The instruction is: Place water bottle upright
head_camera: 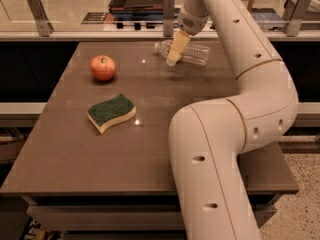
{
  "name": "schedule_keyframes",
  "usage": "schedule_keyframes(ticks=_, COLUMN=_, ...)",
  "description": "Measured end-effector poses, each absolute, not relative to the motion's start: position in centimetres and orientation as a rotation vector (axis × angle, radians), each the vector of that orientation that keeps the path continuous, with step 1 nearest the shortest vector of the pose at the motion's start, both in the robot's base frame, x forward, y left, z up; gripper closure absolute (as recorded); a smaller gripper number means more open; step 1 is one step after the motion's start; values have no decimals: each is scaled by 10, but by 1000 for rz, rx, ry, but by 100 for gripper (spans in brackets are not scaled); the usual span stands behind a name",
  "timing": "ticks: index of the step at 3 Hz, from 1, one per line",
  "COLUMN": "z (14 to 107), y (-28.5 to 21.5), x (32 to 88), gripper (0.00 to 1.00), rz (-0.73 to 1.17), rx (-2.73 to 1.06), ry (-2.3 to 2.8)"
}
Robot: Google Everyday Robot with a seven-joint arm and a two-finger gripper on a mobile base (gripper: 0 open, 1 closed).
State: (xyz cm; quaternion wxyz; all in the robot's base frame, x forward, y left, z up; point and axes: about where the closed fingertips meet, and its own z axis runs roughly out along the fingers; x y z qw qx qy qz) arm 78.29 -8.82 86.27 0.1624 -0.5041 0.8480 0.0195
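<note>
The water bottle (195, 54) is clear ribbed plastic and lies on its side at the far edge of the brown table (150, 149), its capped end pointing left. My gripper (175, 51) hangs from the long white arm and sits right over the bottle's neck end, partly covering it. The cap is in view just left of the gripper.
A red apple (102, 67) stands at the far left of the table. A green and yellow sponge (111, 113) lies nearer the middle left. My white arm (225, 149) fills the right side of the view. A rail with metal posts (37, 6) runs behind the table.
</note>
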Motion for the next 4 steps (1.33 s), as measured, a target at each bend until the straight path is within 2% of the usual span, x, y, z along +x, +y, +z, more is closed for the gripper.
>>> schedule_keyframes(ticks=4, z=843, y=-70, x=782, gripper=0, rz=97, rx=-1504, ry=2421)
